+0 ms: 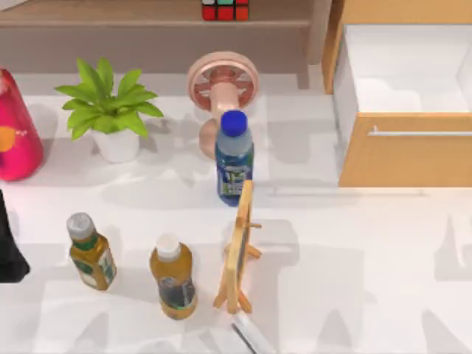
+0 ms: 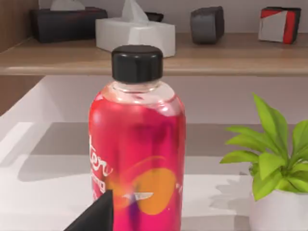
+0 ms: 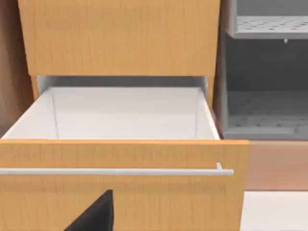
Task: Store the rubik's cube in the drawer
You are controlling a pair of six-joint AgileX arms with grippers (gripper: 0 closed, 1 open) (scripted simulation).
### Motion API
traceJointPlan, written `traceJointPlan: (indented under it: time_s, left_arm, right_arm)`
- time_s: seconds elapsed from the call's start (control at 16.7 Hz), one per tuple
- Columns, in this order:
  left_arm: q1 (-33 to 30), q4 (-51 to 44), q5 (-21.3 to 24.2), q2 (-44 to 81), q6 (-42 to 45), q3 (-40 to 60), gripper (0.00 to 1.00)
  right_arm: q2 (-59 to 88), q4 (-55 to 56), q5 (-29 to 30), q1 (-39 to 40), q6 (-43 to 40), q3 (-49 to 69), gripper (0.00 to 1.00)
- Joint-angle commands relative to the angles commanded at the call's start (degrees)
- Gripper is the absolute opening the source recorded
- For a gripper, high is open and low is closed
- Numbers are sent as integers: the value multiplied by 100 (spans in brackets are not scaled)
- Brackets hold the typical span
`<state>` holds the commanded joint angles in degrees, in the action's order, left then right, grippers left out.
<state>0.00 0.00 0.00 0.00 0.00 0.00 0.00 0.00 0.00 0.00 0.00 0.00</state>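
The rubik's cube point(image 1: 225, 9) sits on the wooden shelf at the back, in the middle of the top view, showing red and white squares. In the left wrist view the cube point(image 2: 279, 24) is not in sight. The drawer point(image 1: 405, 155) is pulled open at the right, with a light wood front, a silver bar handle point(image 3: 115, 171) and a bare white inside point(image 3: 125, 113). My left arm point(image 1: 9, 251) stays at the table's left edge, its gripper point(image 2: 94, 217) facing a red bottle. My right gripper point(image 3: 94, 214) hangs low in front of the drawer's front panel.
A red bottle point(image 1: 16, 129), a potted plant point(image 1: 110, 110), a pink fan point(image 1: 223, 85), a blue-capped bottle point(image 1: 234, 158), two amber bottles point(image 1: 92, 254) point(image 1: 173, 280) and a wooden stand point(image 1: 240, 251) crowd the left and middle. A tissue box point(image 2: 134, 31) sits on the shelf.
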Motion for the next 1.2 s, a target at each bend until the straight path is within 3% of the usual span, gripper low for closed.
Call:
traceJointPlan:
  time_s: [0.24, 0.54, 1.2]
  left_arm:
    - [0, 0, 0, 0, 0, 0, 100]
    - [0, 0, 0, 0, 0, 0, 100]
    - [0, 0, 0, 0, 0, 0, 100]
  right_arm:
    - [173, 85, 91, 60, 1, 166, 100]
    - [1658, 659, 732, 594, -6, 1340, 100]
    - [8612, 2611, 2969, 2842, -34, 5555, 100]
